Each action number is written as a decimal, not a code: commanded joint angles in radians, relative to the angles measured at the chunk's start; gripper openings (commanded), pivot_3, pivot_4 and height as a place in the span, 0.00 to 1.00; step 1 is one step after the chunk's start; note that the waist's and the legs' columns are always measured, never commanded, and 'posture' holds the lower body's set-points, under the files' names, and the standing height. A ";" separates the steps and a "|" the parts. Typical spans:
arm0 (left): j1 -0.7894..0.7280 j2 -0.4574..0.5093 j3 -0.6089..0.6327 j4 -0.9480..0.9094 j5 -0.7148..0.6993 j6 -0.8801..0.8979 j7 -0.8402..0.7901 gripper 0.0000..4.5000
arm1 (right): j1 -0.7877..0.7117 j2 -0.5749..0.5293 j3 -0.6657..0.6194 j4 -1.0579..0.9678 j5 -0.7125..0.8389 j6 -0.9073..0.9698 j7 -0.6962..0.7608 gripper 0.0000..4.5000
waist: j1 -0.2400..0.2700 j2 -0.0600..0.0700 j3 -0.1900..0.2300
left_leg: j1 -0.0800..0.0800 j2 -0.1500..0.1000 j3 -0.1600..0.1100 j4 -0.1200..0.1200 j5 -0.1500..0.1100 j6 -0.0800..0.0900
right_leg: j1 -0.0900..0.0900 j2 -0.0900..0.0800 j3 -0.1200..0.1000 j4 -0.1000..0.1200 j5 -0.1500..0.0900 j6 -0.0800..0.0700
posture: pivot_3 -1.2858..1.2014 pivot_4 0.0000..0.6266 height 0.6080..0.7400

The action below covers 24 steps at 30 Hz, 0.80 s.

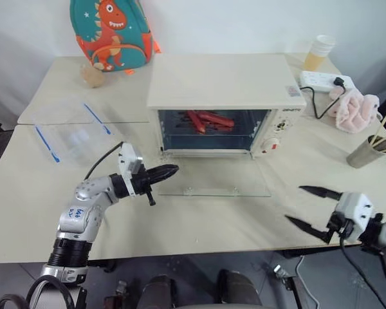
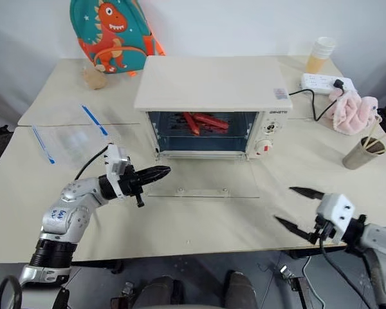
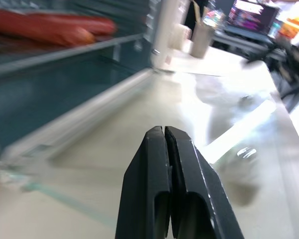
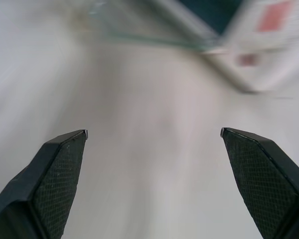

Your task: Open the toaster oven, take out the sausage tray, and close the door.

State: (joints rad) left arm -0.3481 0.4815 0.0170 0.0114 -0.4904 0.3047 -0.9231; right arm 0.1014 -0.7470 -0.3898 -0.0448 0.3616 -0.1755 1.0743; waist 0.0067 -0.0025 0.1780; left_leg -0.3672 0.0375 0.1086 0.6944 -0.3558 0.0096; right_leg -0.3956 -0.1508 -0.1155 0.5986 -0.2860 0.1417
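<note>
**Oven door down, tray still inside**

On the cream worktop [image 1: 199, 219] the toaster oven [image 1: 225, 103] stands with its front facing the robot, its knob panel on the right side and a black cord running off to a white power strip [image 1: 325, 80] behind it. The door [image 1: 212, 177] is folded all the way down and lies flat on the worktop in front of the oven mouth, glass panel level, hinge edge against the oven's base. Inside the cavity the sausage tray [image 1: 209, 125] sits on its rack, two red sausages lying on it toward the back.

At the door's left edge hovers the left gripper [image 1: 167, 171], pointing level toward the right, its two black fingers pressed tight together with nothing between them; the left wrist view shows them as one closed wedge above the worktop, the oven's open front and the sausages off to one side. Whether the tip touches the glass I cannot tell.

Well apart, near the front right corner of the worktop, the right gripper [image 1: 312, 209] holds its fingers spread wide and empty, aimed toward the left.

Farther off lie a clear plastic box with blue clips [image 1: 71, 132] at the left, a dinosaur backpack [image 1: 109, 32] behind it, a pink cloth [image 1: 355, 109] and a metal cup of sticks [image 1: 370, 149] at the right.
</note>
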 commanded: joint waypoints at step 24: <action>0.399 0.008 0.324 -0.280 -0.105 -0.108 0.077 0.99 | -0.737 0.228 0.737 0.152 -0.994 0.018 -0.819 1.00 | -0.034 -0.001 0.000 | -0.008 0.002 0.001 0.003 0.000 -0.001 | -0.014 -0.001 0.003 0.013 0.000 -0.001 | 0.52 0.24 1.00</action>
State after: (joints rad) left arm 0.0357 0.4969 0.3082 -0.2148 -0.5762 0.2280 -0.8655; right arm -0.6073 -0.5344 0.3285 0.0849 -0.5759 -0.1219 0.3193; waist -0.0273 -0.0032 0.1775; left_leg -0.3754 0.0396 0.1098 0.6979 -0.3561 0.0084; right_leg -0.4099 -0.1512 -0.1122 0.6114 -0.2863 0.1406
